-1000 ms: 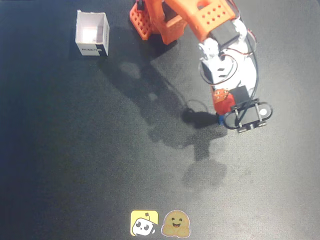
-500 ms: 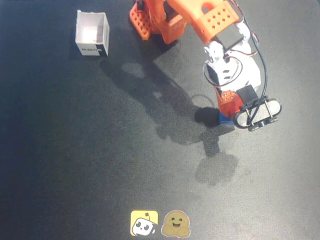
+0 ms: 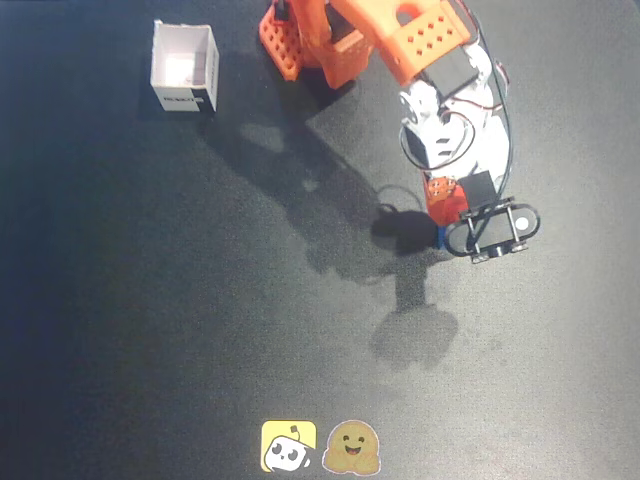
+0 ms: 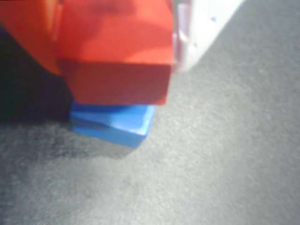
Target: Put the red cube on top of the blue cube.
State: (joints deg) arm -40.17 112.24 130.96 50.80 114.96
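Red cube (image 4: pixel 117 61) held between the pincer (image 4: pixel 112 33) fingers, orange finger (image 4: pixel 28 33) at wrist-view left, white finger (image 4: pixel 201 28) at right; pincer closed on it. Blue cube (image 4: pixel 117 122) directly beneath on the dark surface (image 4: pixel 225 154), apparently touching. White box (image 3: pixel 184 66) lies well apart from pincer; its label is unreadable. Two cartoon stickers (image 3: pixel 320 446) at overhead bottom edge.

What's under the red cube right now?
In the wrist view the blue cube sits directly beneath the red cube, held in the end effector. Only the blue cube's front part shows; the two appear to touch. Overhead, the arm covers nearly all of both.
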